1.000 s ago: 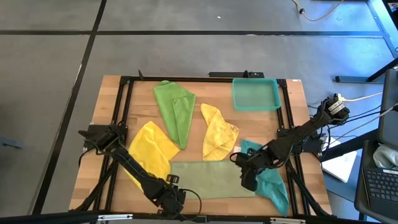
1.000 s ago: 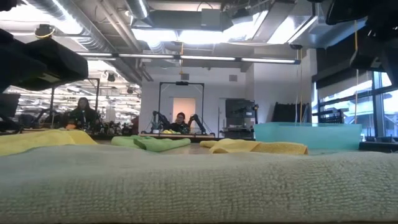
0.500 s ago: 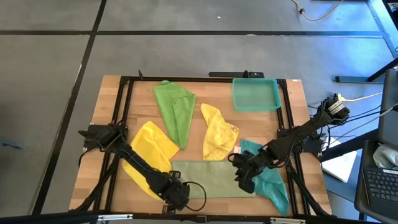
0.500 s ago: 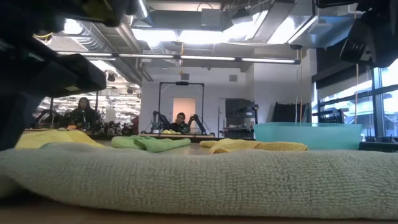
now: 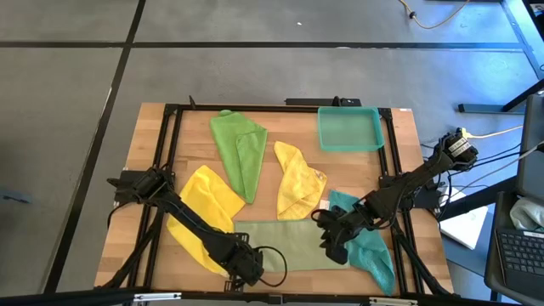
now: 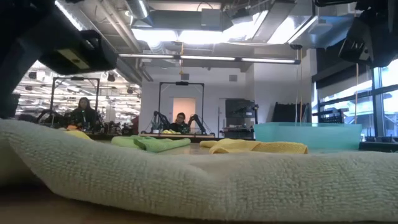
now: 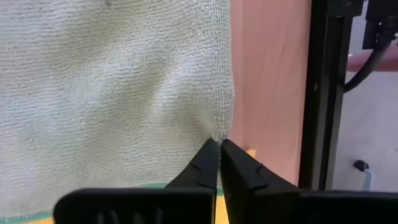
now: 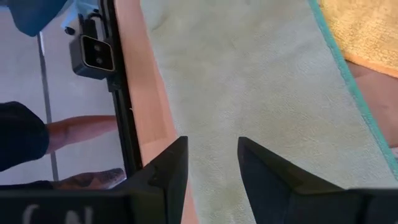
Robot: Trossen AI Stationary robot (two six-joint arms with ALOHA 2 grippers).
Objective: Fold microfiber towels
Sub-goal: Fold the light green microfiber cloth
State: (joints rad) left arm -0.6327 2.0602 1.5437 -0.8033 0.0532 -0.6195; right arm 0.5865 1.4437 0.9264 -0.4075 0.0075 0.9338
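High view shows the wooden counter (image 5: 161, 153) with five towels spread over it. The pale olive towel (image 5: 289, 242) lies along the near edge, its left near corner lifted off the counter. At its left end the left gripper (image 5: 246, 269) has its jaws pinched tight on the towel's edge; the left wrist view shows the two dark fingers (image 7: 208, 163) closed together on the cloth's hem beside bare wood. At the towel's other end the right gripper (image 5: 331, 249) sits over the cloth, and the right wrist view shows its jaws standing apart above the olive fabric, holding nothing.

A teal towel (image 5: 374, 251) lies crumpled just beside the right gripper, near the counter's right corner. Two yellow towels lie farther in, one (image 5: 208, 204) at the left and one (image 5: 299, 180) in the middle, with the bright green towel (image 5: 240, 149) between them toward the back. A teal plastic tray (image 5: 349, 128) sits at the back right corner.
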